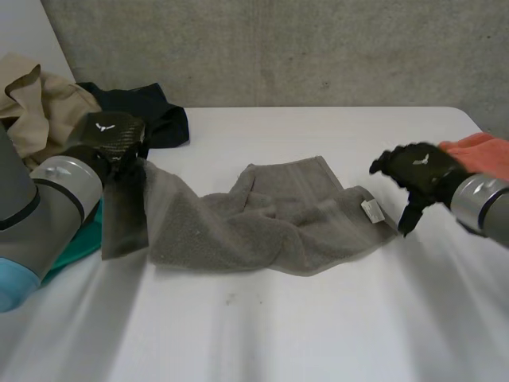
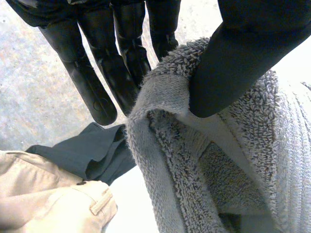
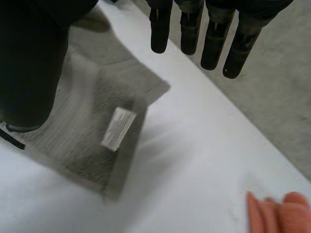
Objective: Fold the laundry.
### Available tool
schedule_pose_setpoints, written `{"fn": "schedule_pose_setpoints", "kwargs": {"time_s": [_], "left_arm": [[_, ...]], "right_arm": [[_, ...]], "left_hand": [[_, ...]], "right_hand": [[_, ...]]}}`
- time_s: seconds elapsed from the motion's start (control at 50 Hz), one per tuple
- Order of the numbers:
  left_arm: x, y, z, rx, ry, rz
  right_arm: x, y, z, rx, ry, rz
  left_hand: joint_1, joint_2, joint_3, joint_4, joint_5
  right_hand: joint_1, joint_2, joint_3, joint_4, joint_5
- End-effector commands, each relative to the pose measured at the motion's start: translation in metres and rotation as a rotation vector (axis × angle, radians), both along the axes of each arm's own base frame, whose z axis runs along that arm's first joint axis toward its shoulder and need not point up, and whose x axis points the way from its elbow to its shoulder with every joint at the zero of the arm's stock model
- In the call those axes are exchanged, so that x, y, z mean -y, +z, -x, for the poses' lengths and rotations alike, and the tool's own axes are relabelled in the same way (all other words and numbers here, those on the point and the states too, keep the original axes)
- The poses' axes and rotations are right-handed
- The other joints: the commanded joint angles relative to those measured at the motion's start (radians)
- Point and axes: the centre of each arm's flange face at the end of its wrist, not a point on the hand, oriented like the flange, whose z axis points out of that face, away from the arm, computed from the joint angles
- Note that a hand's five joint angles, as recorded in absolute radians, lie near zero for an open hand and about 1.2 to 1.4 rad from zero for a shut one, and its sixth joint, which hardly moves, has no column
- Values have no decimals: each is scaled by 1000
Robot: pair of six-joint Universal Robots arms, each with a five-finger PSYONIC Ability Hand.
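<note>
Left arm (image 1: 48,199) is looming closest, its left hand (image 2: 243,63) pinching one end of the grey towel (image 1: 262,223) between thumb and fingers and holding that end up off the white worktop (image 1: 318,334). The towel's other end is lying crumpled across the worktop's middle. The right hand (image 1: 417,171) is hovering near the corner bearing the white label (image 3: 118,128), fingers straight and holding nothing.

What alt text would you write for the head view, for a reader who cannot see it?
The left hand pinches one end of a crumpled grey terry towel lying across the white table, while the right hand hovers open beside the towel's other end, near its white label. A beige garment and a dark garment lie at the table's far left corner.
</note>
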Motion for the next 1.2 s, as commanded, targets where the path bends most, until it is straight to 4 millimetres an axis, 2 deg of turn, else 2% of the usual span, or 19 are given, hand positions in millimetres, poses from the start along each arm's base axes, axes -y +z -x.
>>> {"fn": "schedule_pose_setpoints", "kwargs": {"time_s": [0.02,0.1,0.34,0.7,0.88,0.98,1.06,1.16,1.2], "left_arm": [[5,2,1,-22,5,5],[5,5,1,-25,5,12],[5,5,1,-25,5,12],[5,4,1,-25,5,14],[4,4,1,-25,4,12],[5,4,0,-25,8,13],[6,3,-3,-23,16,8],[6,3,-4,-23,19,7],[6,3,-4,-23,19,7]], "right_arm": [[6,-43,-5,18,42,-4],[6,-62,-9,29,82,-50],[-2,-84,-26,32,173,-93],[5,-97,-43,33,202,-94],[14,-91,-55,46,206,-56],[21,-91,-57,54,187,-51],[20,-93,-60,65,189,-61],[21,-97,-62,66,189,-68],[21,-98,-62,67,189,-67]], "left_hand": [[248,197,203,198,260],[248,197,203,198,260],[248,197,203,198,260],[248,197,203,198,260],[248,197,203,198,260],[248,197,203,198,260],[248,197,203,198,260],[248,197,203,198,260],[248,197,203,198,260]], "right_hand": [[194,161,165,165,167],[303,270,274,273,275],[423,390,394,394,396],[667,634,638,638,639],[969,936,940,940,942],[943,910,914,914,916],[776,743,747,747,748],[764,731,735,735,736],[828,795,799,799,801]]}}
